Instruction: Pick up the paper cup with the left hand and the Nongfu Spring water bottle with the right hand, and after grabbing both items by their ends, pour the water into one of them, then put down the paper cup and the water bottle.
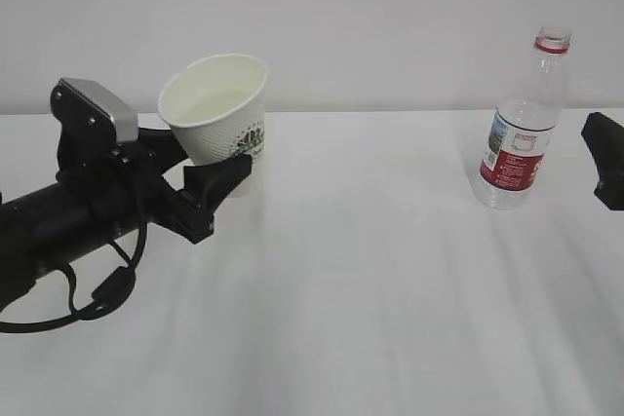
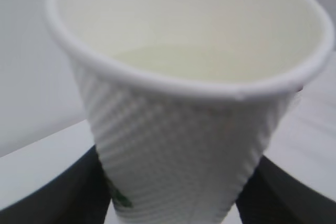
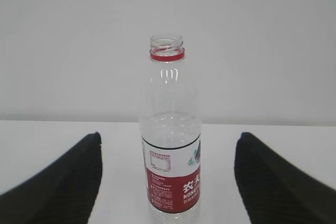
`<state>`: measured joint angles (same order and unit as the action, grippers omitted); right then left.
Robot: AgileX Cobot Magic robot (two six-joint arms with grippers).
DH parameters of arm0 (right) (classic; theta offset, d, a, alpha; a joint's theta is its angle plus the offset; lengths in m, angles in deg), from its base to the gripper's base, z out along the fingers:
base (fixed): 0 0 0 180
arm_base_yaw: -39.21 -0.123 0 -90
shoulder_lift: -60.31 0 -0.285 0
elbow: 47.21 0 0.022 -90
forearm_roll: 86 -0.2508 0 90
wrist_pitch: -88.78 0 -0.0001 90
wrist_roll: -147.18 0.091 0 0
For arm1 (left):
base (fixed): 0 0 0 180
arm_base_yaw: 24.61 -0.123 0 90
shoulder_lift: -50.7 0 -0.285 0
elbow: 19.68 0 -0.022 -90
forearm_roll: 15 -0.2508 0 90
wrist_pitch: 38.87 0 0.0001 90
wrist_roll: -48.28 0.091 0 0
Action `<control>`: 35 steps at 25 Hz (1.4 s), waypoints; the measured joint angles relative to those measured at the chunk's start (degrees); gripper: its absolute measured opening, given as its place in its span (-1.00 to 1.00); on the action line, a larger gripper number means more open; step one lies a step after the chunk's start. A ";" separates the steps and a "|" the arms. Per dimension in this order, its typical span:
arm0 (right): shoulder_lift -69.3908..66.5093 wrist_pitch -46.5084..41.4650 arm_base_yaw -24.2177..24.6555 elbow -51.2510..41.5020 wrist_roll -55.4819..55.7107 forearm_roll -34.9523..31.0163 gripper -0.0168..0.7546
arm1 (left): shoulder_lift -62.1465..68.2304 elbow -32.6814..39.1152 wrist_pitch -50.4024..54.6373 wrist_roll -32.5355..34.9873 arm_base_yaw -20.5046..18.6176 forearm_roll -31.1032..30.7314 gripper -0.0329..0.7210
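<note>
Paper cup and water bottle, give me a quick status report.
Left gripper shut on white tapered paper cup, lifted and tilted, looking empty inside. Right gripper open, apart from clear ribbed plastic bottle standing upright on white table. Nothing between them.

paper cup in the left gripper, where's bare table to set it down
The widest free patch is the white table between the paper cup and the water bottle, plus the whole front. Crowded: the left gripper under the cup, and beside the bottle near the right gripper.

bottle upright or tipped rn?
Upright. The Nongfu Spring water bottle stands on its base on the white table, uncapped neck pointing up, open right gripper not touching it.
</note>
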<state>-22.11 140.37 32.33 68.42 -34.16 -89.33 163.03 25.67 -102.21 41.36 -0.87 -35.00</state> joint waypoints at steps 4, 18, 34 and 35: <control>0.00 0.00 0.00 0.00 0.09 0.04 0.57 | 0.00 0.00 0.00 0.00 -2.81 0.00 0.39; 0.00 -0.09 0.00 0.00 0.13 0.14 0.57 | 0.00 0.00 0.00 0.03 -13.01 0.17 0.38; 0.00 -0.09 0.00 0.00 0.22 0.14 0.57 | 0.00 0.00 0.00 0.03 -24.07 2.61 0.38; 0.00 -0.09 0.00 0.00 0.22 0.14 0.57 | 0.00 0.00 0.00 0.03 -24.78 2.61 0.38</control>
<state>-22.11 140.28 32.33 68.42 -33.94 -89.20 163.03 25.67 -102.21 41.39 -25.65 -32.38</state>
